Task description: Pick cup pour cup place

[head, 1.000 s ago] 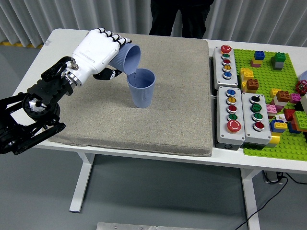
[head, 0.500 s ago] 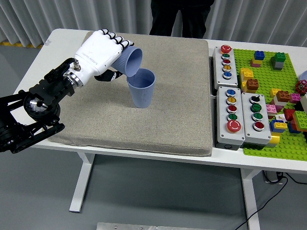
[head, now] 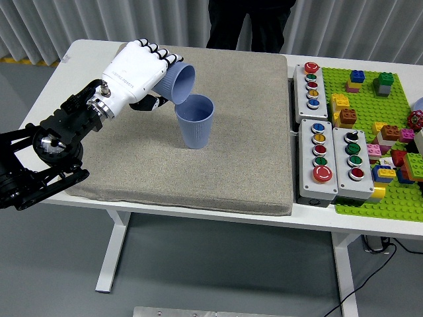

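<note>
The white tabletop (head: 86,56) carries a large grey mat (head: 218,158) over its left and centre portion. At 3 o'clock from the mat lies a green building-block baseplate (head: 370,132) bearing loose coloured bricks, and between mat and baseplate sit three grey button boxes: one (head: 310,86) toward 2 o'clock, two side by side (head: 336,162) toward 4 o'clock. A person in dark clothing (head: 248,23) stands at the far side, at 12 o'clock; no hands of theirs are visible.

The black left arm (head: 43,155) enters from 9 o'clock and ends in a white left hand (head: 135,72), raised above the mat's 10 o'clock area. The hand is closed around a blue held cup (head: 177,80), fingers wrapped over its body. This cup is tilted steeply, mouth facing toward 4 o'clock and downward, its lip directly over the rim of the second cup.

The standing cup (head: 195,122), same blue, is upright on the mat, slightly left of the mat's centre, at 5 o'clock from the hand. Whether the two rims touch cannot be determined. Contents of either cup cannot be made out
</note>
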